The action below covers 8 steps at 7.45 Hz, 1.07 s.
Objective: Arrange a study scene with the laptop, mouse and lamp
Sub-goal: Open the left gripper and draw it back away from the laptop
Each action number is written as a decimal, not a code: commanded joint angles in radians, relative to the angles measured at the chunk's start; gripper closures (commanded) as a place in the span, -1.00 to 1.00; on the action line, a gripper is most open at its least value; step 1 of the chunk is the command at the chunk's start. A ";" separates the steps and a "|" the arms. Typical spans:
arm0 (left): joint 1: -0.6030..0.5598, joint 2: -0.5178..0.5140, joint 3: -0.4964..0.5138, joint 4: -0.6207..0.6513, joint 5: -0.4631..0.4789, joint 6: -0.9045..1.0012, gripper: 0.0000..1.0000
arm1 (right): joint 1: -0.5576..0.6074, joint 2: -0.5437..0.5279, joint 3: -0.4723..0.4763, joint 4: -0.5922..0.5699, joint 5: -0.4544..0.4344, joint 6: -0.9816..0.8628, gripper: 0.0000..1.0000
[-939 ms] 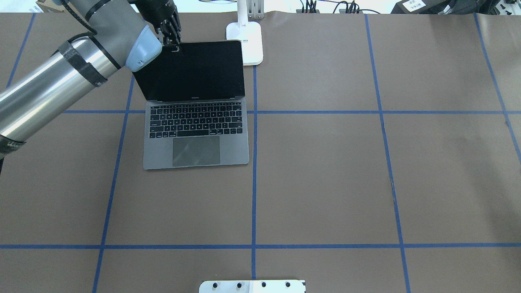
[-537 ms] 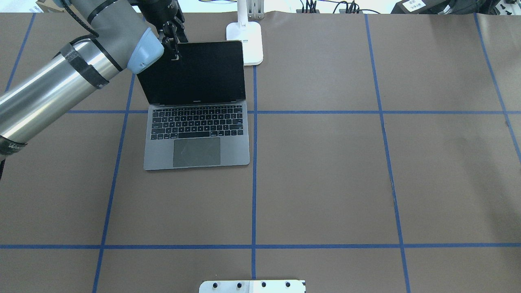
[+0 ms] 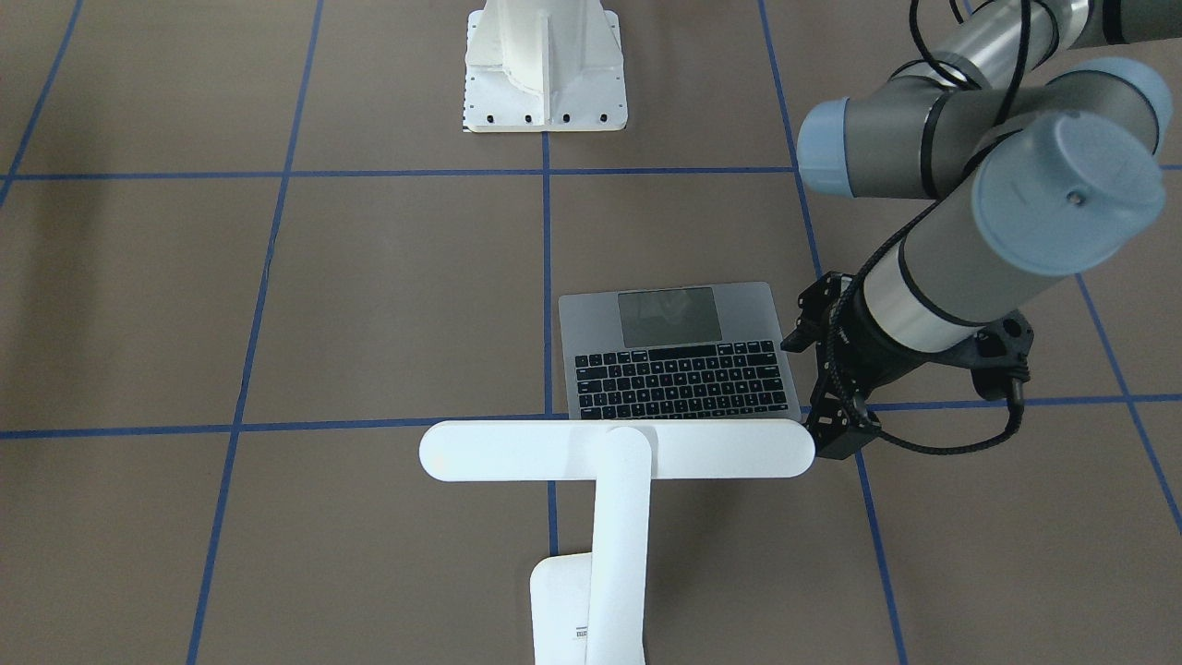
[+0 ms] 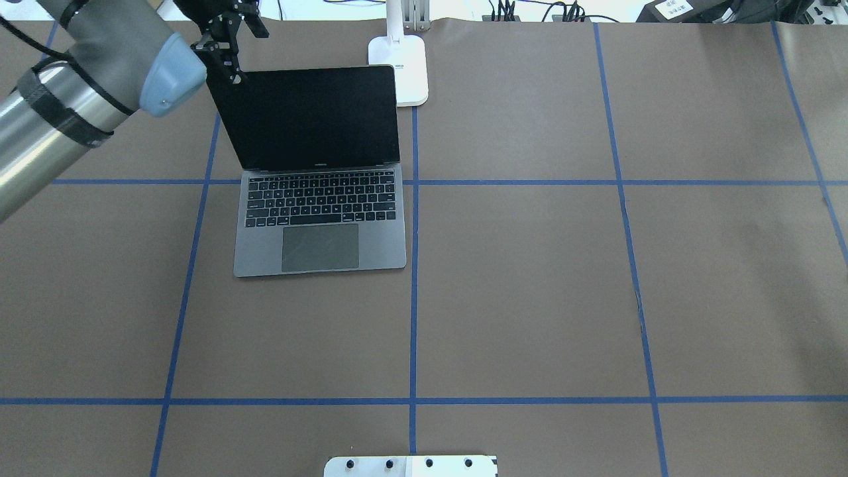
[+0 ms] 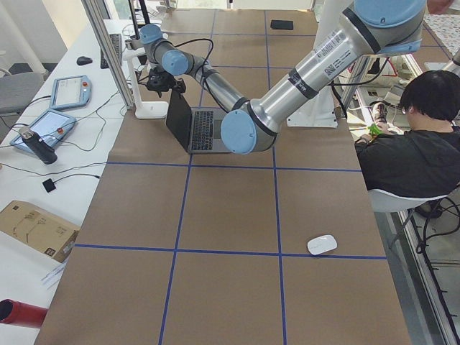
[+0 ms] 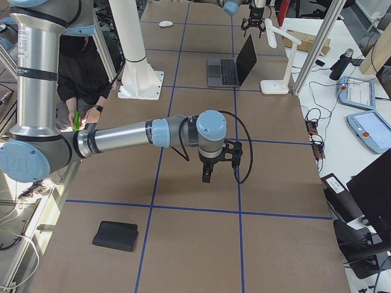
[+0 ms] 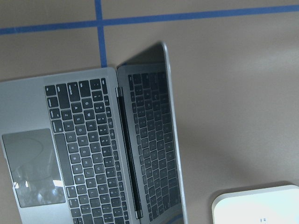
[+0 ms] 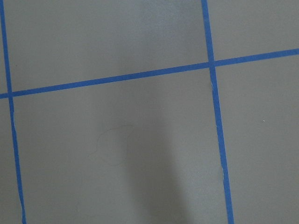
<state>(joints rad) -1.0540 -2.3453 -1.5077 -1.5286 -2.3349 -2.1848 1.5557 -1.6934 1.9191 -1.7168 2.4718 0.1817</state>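
Observation:
The laptop (image 4: 318, 199) stands open left of the table's centre, its lid upright and its screen dark. It shows again in the front view as the laptop (image 3: 679, 351) and in the left wrist view as the laptop (image 7: 88, 154). My left gripper (image 4: 232, 46) hangs open beside the lid's far left corner, touching nothing; the front view has that left gripper (image 3: 820, 380) beside the keyboard. The lamp (image 3: 617, 450) stands behind the laptop, with its base (image 4: 399, 66) on the table. The mouse (image 5: 321, 244) lies far off near the robot's left end. My right gripper (image 6: 208, 174) hovers over bare table; it is open.
A white bolted pedestal (image 3: 545, 65) stands at the robot's side of the table. A black mat (image 6: 115, 235) lies near the right end. A seated person (image 5: 410, 144) is by the table edge. Tablets and cables lie on the side bench (image 5: 57, 122).
My left gripper has come off the lid's top edge and moved left, away from the laptop. The lid stays open and tilted slightly further back.

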 commanded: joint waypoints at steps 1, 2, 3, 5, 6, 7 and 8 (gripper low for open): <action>-0.003 0.143 -0.184 0.004 0.005 0.185 -1.00 | 0.001 -0.043 0.033 0.000 -0.002 -0.014 -1.00; 0.011 0.193 -0.251 0.004 0.031 0.267 -1.00 | 0.001 -0.067 0.049 0.002 -0.001 -0.033 -1.00; 0.049 0.251 -0.311 0.002 0.126 0.399 -1.00 | 0.000 -0.077 0.049 -0.001 0.001 -0.063 -1.00; 0.104 0.358 -0.385 0.002 0.161 0.627 -1.00 | -0.008 -0.156 0.047 -0.001 0.001 -0.181 -1.00; 0.106 0.444 -0.446 0.002 0.160 0.769 -1.00 | -0.006 -0.216 0.041 -0.003 0.001 -0.334 -1.00; 0.106 0.537 -0.503 -0.002 0.160 0.925 -1.00 | -0.002 -0.270 0.041 -0.004 0.002 -0.470 -1.00; 0.104 0.610 -0.538 -0.007 0.157 1.062 -1.00 | -0.006 -0.314 0.026 -0.006 0.004 -0.581 -1.00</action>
<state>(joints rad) -0.9499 -1.8382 -1.9885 -1.5303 -2.1768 -1.3074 1.5511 -1.9435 1.9578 -1.7207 2.4741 -0.2411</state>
